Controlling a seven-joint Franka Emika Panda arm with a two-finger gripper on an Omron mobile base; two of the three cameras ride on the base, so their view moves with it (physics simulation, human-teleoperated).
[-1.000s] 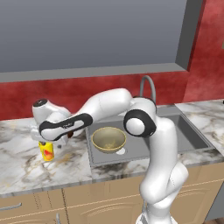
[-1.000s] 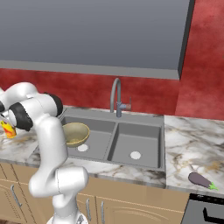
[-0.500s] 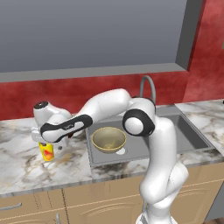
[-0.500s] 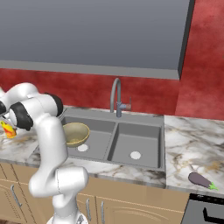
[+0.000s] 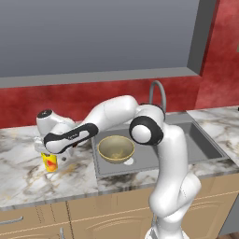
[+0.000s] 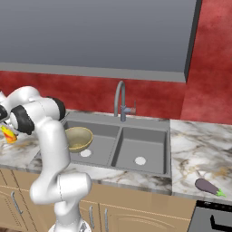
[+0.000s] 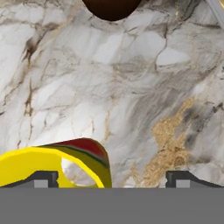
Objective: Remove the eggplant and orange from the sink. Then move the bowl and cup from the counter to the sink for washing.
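The yellow cup (image 5: 49, 163) with its red-orange mark stands on the marble counter left of the sink (image 5: 204, 145). My gripper (image 5: 50, 156) hangs over it, open. In the hand view the cup's rim (image 7: 30, 160) lies between my fingertips, close to the left one, and the gripper (image 7: 113, 179) stands wide. The dull brown orange (image 7: 111, 8) rests on the counter just beyond the cup. The tan bowl (image 5: 115, 148) sits in the left basin, also seen as bowl (image 6: 78, 138). The dark eggplant (image 6: 209, 186) lies on the counter right of the sink (image 6: 146, 121).
A curved grey tap (image 6: 120, 99) rises behind the two basins. A red wall and a grey cabinet run along the back. Marble counter (image 5: 23, 177) stretches left of the sink, and the counter's front edge is close to the cup.
The hand has barely shifted over the cup. The bowl, eggplant and cup stay where they were.
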